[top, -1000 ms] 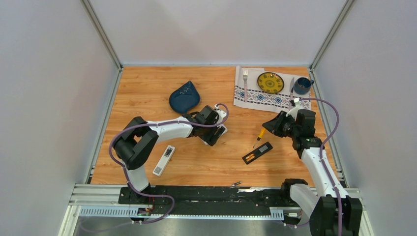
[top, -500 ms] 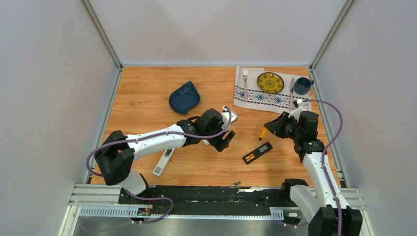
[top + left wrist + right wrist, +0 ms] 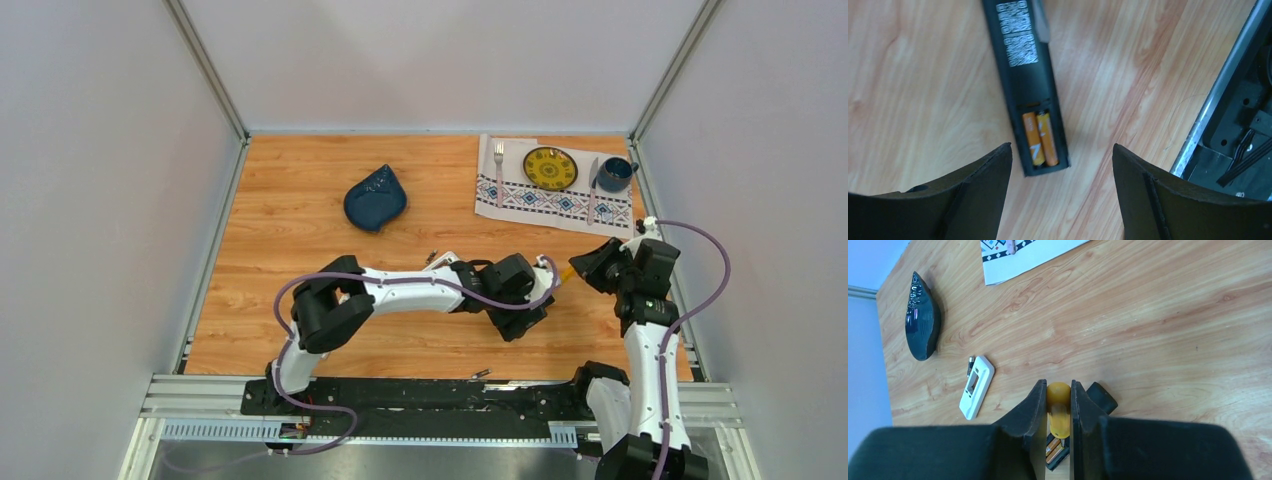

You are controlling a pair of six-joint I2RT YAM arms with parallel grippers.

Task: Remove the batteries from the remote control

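At the far left a blue leaf-shaped dish sits well apart from the work, and a white remote lies on the table nearer the middle. Next comes the left gripper, its fingers spread wide and holding nothing. It hovers over the black remote, whose open compartment shows the two orange batteries side by side at the end between those fingers. To the right, the right gripper is clamped on the orange-handled screwdriver, with the tip aimed at that same compartment.

The danger is crowding: both arms converge on one small bay, and a descent by either could knock the other. The cells also sit snug and low in the case. The broad fingers would likely catch the remote's walls and shove the remote across the wood instead of gripping a battery, and a levered cell could spring out and roll away.
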